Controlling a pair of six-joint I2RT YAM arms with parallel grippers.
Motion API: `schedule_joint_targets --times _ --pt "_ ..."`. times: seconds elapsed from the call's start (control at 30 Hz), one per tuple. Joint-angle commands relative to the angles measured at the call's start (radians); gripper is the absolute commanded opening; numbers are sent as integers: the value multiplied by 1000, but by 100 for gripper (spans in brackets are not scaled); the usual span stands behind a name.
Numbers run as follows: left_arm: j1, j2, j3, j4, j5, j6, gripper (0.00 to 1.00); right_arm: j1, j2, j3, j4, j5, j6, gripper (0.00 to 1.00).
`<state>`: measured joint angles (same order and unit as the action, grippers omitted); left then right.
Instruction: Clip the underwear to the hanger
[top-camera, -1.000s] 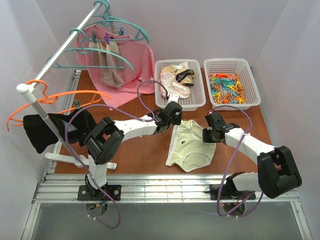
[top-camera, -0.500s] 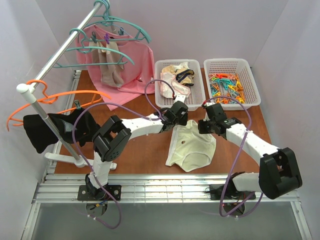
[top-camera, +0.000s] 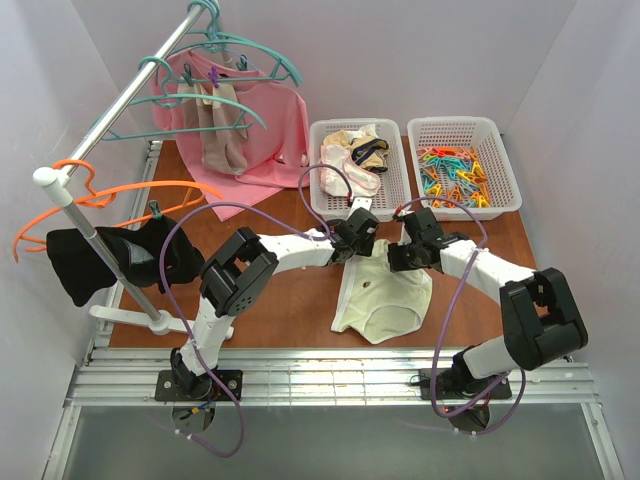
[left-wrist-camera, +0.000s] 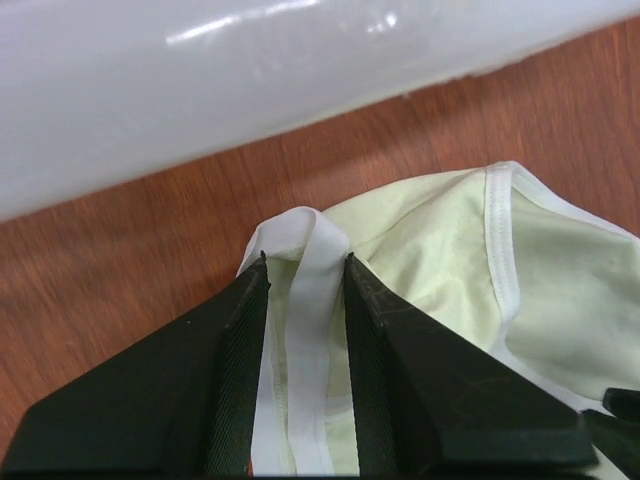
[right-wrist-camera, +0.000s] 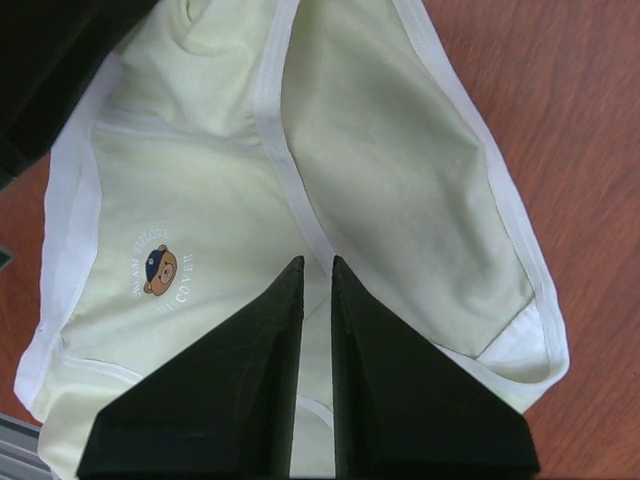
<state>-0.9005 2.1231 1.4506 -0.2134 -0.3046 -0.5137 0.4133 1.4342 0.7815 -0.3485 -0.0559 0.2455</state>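
Observation:
The cream-yellow underwear (top-camera: 385, 295) lies flat on the brown table, with a small bear print on it. My left gripper (top-camera: 357, 240) is at its upper left corner. In the left wrist view my left gripper (left-wrist-camera: 305, 262) has its jaws drawn close on a raised fold of the white waistband of the underwear (left-wrist-camera: 450, 270). My right gripper (top-camera: 400, 255) is at the upper right part. In the right wrist view it (right-wrist-camera: 317, 262) is shut, tips over the middle seam of the underwear (right-wrist-camera: 200, 200). Teal hangers (top-camera: 232, 104) hang on the rail at the far left.
A white basket (top-camera: 335, 127) with other garments stands just behind the grippers; its wall (left-wrist-camera: 300, 90) fills the top of the left wrist view. A basket of coloured clips (top-camera: 450, 122) is to its right. An orange hanger (top-camera: 120, 195), a black garment (top-camera: 110, 255) and pink cloth (top-camera: 275, 130) are on the left.
My left gripper has moved right and nearer, onto the underwear's upper left corner. My right gripper has moved left and away from me, over the upper right part. The underwear's top edge has bunched slightly.

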Motion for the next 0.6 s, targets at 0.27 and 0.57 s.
schedule_joint_targets --times 0.27,0.57 --pt "9 -26 -10 -7 -42 -11 2 -7 97 -21 42 100 3 5" --pt "38 -64 -68 -4 -68 -46 0 -27 104 -59 9 143 20 1"
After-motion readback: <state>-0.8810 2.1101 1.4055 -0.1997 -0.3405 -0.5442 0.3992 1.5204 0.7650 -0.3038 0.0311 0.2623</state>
